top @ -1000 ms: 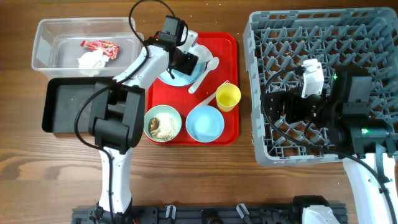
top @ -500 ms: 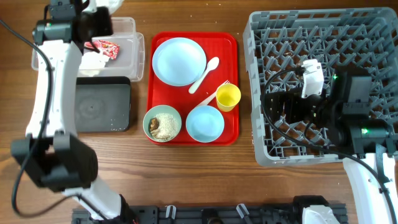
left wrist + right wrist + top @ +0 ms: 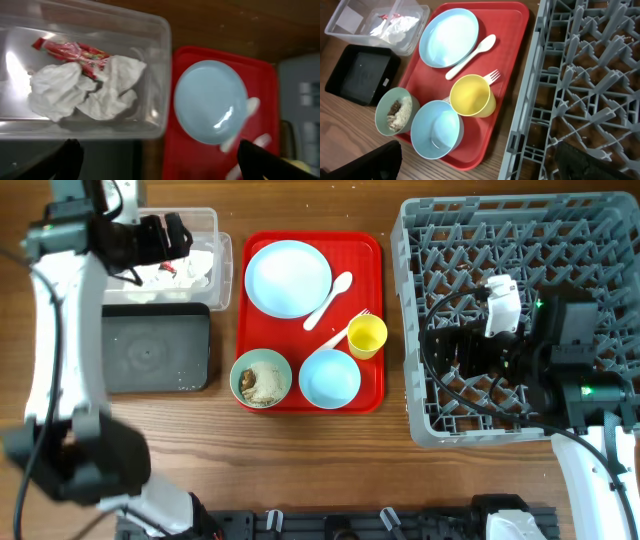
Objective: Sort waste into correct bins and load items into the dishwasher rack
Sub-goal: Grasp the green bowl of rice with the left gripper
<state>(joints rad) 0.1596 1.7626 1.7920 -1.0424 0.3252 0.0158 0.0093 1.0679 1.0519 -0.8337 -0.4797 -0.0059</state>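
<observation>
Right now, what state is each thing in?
Clear tub, holds wrapper and napkin.
Black tray, few specks only.
Green bowl, holds food scraps.
Blue bowl, empty.
Yellow cup, upright, empty.
Plate, empty.
Rack, no dishes visible.
Left gripper, jaws open.
Right gripper, jaws open.

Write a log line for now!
left gripper open over clear tub | wrapper, napkin inside | scraps in green bowl | right gripper open over rack

A red tray (image 3: pixel 374 320) with light blue plate (image 3: pixel 288 277), light blue bowl (image 3: pixel 329 378), yellow cup (image 3: pixel 367 336), white spoon (image 3: pixel 330 298) and pale green bowl (image 3: pixel 239 366) of beige-and-brown scraps (image 3: pixel 262 384). Below the left end effector (image 3: pixel 172 235), a red printed wrapper (image 3: pixel 75 52) and white napkin (image 3: pixel 80 92). Grey lattice rack (image 3: pixel 470 220) on brown wood-grain desk (image 3: pixel 300 470).
</observation>
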